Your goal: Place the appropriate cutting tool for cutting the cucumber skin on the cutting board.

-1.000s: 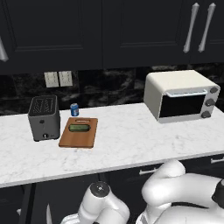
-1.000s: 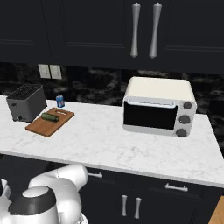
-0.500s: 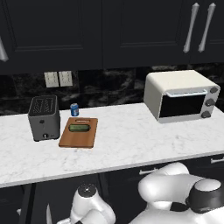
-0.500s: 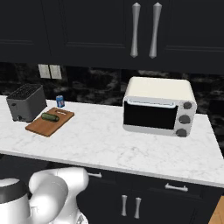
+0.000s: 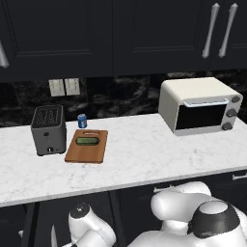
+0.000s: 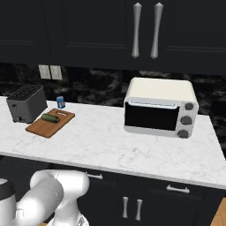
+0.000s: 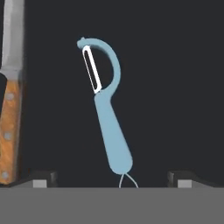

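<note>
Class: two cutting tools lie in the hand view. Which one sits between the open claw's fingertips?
The light-blue-handled peeler with the curved loop head: its handle end lies midway between the claw tips. The wooden-handled, silver-bladed knife lies off at the left edge.

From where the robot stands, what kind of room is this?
A kitchen, computer-rendered: a marble counter carries a toaster and a toaster oven, with dark cabinets above.
</note>
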### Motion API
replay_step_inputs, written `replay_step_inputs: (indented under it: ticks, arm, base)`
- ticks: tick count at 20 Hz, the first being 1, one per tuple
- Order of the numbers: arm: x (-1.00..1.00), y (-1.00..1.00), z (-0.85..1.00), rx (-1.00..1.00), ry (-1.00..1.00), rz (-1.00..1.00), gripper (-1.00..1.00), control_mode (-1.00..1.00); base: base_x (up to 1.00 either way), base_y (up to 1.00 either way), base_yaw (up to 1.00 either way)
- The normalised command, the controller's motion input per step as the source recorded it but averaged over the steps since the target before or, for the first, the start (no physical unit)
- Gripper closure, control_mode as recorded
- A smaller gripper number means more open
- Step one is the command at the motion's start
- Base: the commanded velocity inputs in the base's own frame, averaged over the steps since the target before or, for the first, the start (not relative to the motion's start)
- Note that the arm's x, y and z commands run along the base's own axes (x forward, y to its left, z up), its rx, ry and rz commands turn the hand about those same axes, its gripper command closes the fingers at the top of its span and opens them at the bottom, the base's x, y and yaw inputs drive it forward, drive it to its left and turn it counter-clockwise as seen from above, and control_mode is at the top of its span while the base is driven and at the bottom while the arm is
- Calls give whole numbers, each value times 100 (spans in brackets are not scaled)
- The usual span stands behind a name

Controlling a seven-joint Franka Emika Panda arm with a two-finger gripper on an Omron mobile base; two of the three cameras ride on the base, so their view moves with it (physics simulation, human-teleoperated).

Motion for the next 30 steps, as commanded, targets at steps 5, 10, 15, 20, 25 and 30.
replay_step_inputs:
  ticks: [5, 10, 15, 20, 25, 30]
  arm:
    - [0, 0, -27, -9, 0, 0, -100, -100]
    - [0, -3, -29, -5, 0, 0, -100, -100]
    - [0, -13, -19, 0, 0, 0, -100, -100]
    - [3, -1, -22, 0, -2, 2, -100, -100]
    - [1, 0, -22, 0, -3, 2, 100, -100]
    - [0, -1, -2, 0, -7, 0, 100, -100]
  base:
    - [0, 0, 0]
    - [0, 0, 0]
    - [0, 0, 0]
    - [0, 0, 0]
    - [0, 0, 0]
    - [0, 0, 0]
